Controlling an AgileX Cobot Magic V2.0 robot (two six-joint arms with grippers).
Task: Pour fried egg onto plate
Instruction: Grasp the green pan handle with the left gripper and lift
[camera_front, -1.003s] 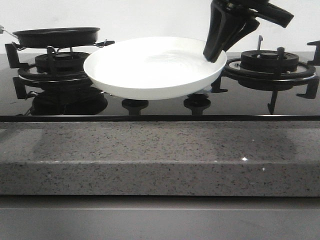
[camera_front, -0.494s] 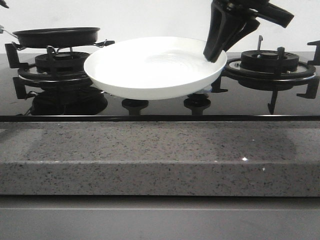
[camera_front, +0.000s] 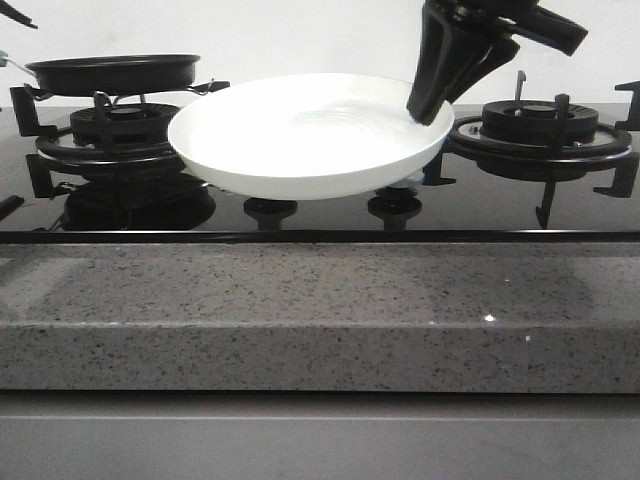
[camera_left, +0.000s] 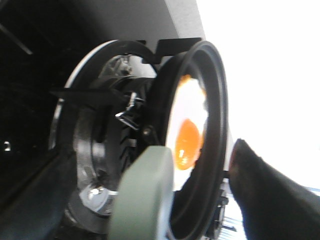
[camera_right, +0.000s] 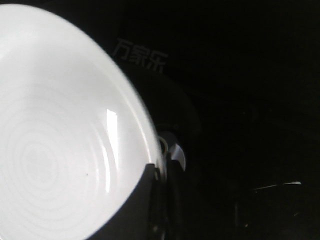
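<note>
Plate (camera_front: 305, 135) hangs in the air above the black glass hob (camera_front: 320, 215), between the 2 burner grates, held tilted with its bowl empty and glossy. Right gripper (camera_front: 432, 100) pinches the rim on the plate's right side, jaws closed on the white edge; in the right wrist view the plate (camera_right: 60, 130) fills the left part of the frame and a dark finger (camera_right: 135, 210) overlaps its rim. Black frying pan (camera_front: 112, 72) sits on the left burner grate (camera_front: 110, 135). Seen from the left wrist, the pan (camera_left: 200, 135) holds the fried egg (camera_left: 189, 132), white with an orange yolk, lying against its inner face. Left gripper (camera_left: 200, 200) sits close to the pan with its 2 fingers spread apart, 1 pale green pad (camera_left: 142, 195) in front of the pan and a dark finger (camera_left: 270, 195) on the other side; whether either touches the pan I cannot tell.
</note>
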